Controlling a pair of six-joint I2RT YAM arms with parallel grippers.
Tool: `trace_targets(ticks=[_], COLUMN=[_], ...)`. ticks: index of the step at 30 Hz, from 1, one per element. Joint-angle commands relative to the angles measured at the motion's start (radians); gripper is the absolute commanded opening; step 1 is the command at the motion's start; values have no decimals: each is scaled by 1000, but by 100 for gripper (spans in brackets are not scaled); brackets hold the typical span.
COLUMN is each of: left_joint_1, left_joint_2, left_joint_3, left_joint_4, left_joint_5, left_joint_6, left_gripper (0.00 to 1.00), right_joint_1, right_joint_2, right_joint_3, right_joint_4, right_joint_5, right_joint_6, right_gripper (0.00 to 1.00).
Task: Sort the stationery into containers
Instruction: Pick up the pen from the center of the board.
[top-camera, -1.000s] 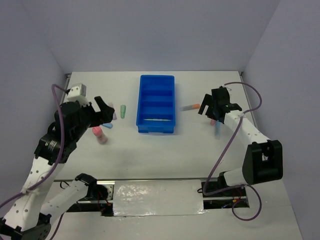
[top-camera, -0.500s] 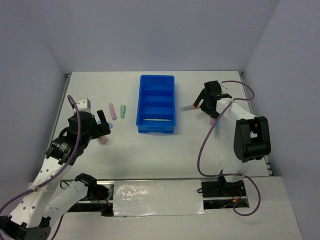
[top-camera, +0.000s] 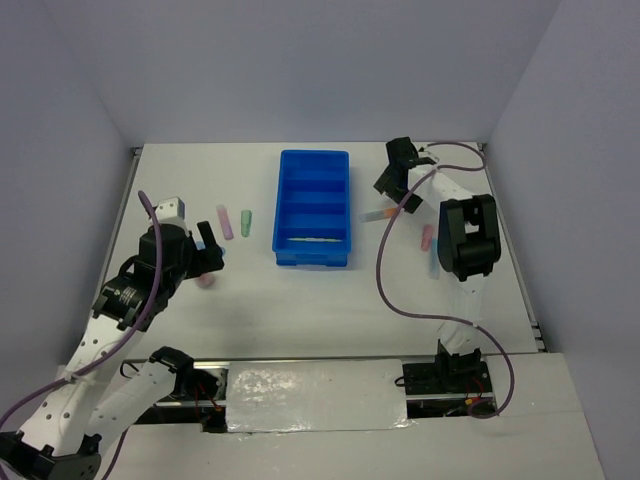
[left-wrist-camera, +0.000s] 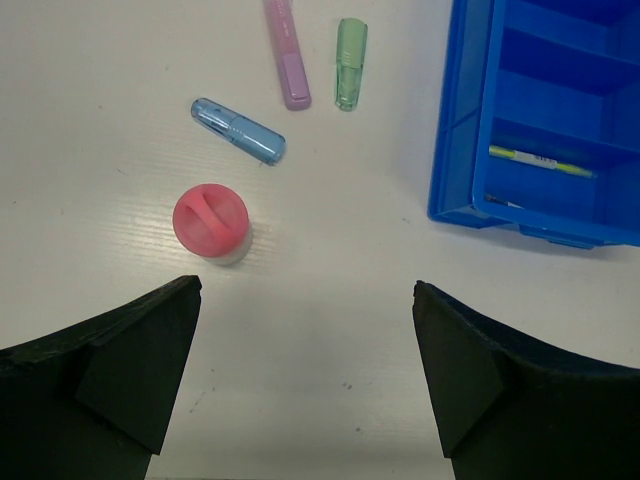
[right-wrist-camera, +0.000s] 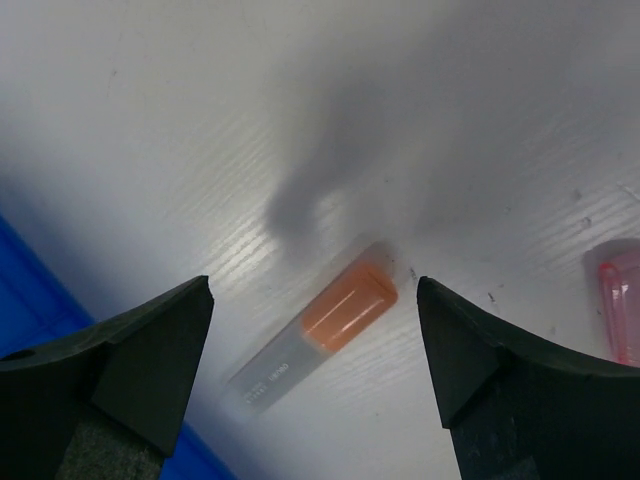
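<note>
The blue tray (top-camera: 314, 170) stands mid-table, with a thin yellow pen (left-wrist-camera: 540, 160) in a near compartment. My left gripper (top-camera: 207, 258) is open and empty over the table. Ahead of it in the left wrist view (left-wrist-camera: 307, 380) are a pink chunky piece (left-wrist-camera: 210, 223) standing on end, a blue marker (left-wrist-camera: 238, 131), a pink marker (left-wrist-camera: 287, 55) and a green marker (left-wrist-camera: 349, 64). My right gripper (top-camera: 390, 190) is open. In the right wrist view (right-wrist-camera: 312, 292) an orange-grey marker (right-wrist-camera: 340, 310) lies flat on the table between its fingers, untouched.
A pink marker (top-camera: 427, 237) and a blue marker (top-camera: 434, 262) lie right of the tray, near the right arm's own link. The tray's right wall (right-wrist-camera: 15, 290) is close to the orange-grey marker. White walls close in the table's back and sides.
My right gripper has swung left and toward the far side, now just behind the orange-grey marker. My left gripper has pulled back and dropped toward the pink standing piece.
</note>
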Motion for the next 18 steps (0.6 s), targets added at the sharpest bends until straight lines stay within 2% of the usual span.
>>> trace_targets(ticks=[1, 9, 11, 12, 13, 15, 16, 18], left_joint_1=[1, -1, 1, 1, -1, -2, -5, -7], left_joint_2=[-23, -32, -37, -40, -40, -45, -48, -55], left_joint_3=[-1, -4, -4, -5, -6, -6, -7, -6], left_joint_4=[38, 48, 52, 51, 52, 51, 51, 49], left_joint_5=[26, 57, 68, 71, 75, 75, 72, 69], left_joint_6=[33, 45, 49, 49, 53, 51, 51, 51], left_gripper=[99, 99, 99, 99, 99, 99, 99, 99], right_joint_1=[44, 89, 95, 93, 93, 90, 87, 76], right_joint_2=[60, 19, 43, 66, 76, 86, 85, 73], right_joint_3=[101, -43, -2, 37, 53, 67, 65, 47], right_joint_4=[-109, -94, -132, -149, -163, -174, -169, -125], right_joint_5=[78, 107, 116, 112, 110, 86, 70, 12], right_joint_6=[14, 71, 69, 65, 57, 51, 45, 31], right_gripper=[88, 81, 72, 65, 53, 42, 34, 27])
